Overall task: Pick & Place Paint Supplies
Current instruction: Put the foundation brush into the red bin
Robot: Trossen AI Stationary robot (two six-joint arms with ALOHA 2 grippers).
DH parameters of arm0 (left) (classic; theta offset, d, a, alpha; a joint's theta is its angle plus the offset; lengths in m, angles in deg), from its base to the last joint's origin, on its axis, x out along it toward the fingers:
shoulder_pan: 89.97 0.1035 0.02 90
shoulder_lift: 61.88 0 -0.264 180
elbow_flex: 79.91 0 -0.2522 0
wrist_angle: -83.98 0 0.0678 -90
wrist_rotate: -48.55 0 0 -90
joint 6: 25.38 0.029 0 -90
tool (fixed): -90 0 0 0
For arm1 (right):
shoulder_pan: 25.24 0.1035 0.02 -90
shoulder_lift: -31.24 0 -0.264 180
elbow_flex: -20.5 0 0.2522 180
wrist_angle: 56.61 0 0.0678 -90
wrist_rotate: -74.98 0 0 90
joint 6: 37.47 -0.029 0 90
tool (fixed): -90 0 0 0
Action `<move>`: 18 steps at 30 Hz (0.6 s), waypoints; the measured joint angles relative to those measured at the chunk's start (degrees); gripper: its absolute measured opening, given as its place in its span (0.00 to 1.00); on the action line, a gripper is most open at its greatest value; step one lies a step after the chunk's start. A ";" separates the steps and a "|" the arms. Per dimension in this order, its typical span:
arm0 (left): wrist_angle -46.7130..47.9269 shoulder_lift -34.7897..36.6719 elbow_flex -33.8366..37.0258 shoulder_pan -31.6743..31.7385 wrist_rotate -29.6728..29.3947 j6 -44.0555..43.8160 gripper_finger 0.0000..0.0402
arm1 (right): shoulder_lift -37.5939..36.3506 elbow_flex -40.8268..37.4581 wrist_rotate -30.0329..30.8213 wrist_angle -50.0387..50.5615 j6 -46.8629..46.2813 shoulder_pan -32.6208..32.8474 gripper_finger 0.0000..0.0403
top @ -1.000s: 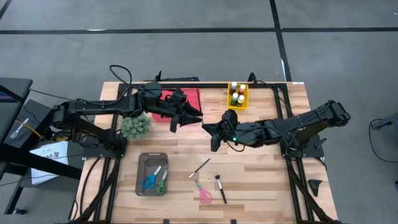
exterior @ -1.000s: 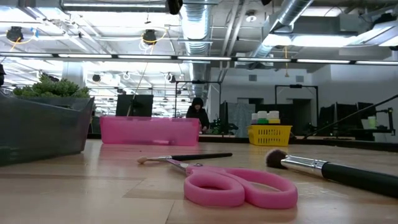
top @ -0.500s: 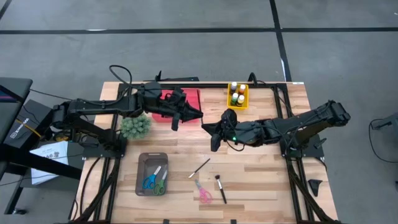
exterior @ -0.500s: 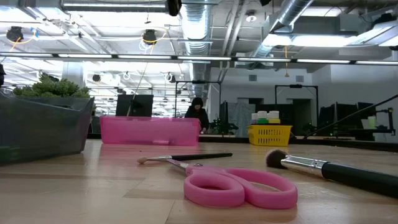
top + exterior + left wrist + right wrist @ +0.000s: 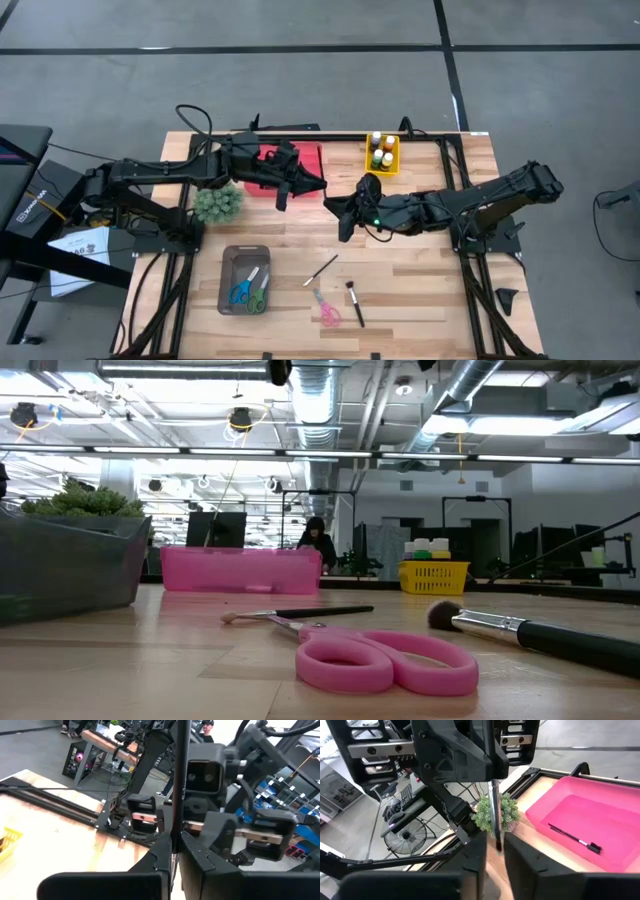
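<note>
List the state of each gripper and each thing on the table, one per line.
left gripper: shut on a held paintbrush
right gripper: facing the left gripper, by the held paintbrush
pink tray: one small brush lying inside
yellow basket: paint bottles upright inside
thin brush: lying flat on the table
thick brush: lying flat on the table
pink scissors: closed, lying flat
grey bin: two scissors inside

**Crowded centre, open front right**

The left gripper (image 5: 316,185) and right gripper (image 5: 334,205) nearly meet beside the pink tray (image 5: 311,157), blocking passage there. Right of the thick brush, bare tabletop (image 5: 420,290) lies open.
</note>
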 joint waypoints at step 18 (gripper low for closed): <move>27.88 4.63 0.00 9.49 -4.27 20.00 0.01 | 0.00 0.00 0.04 22.32 -23.23 3.40 0.50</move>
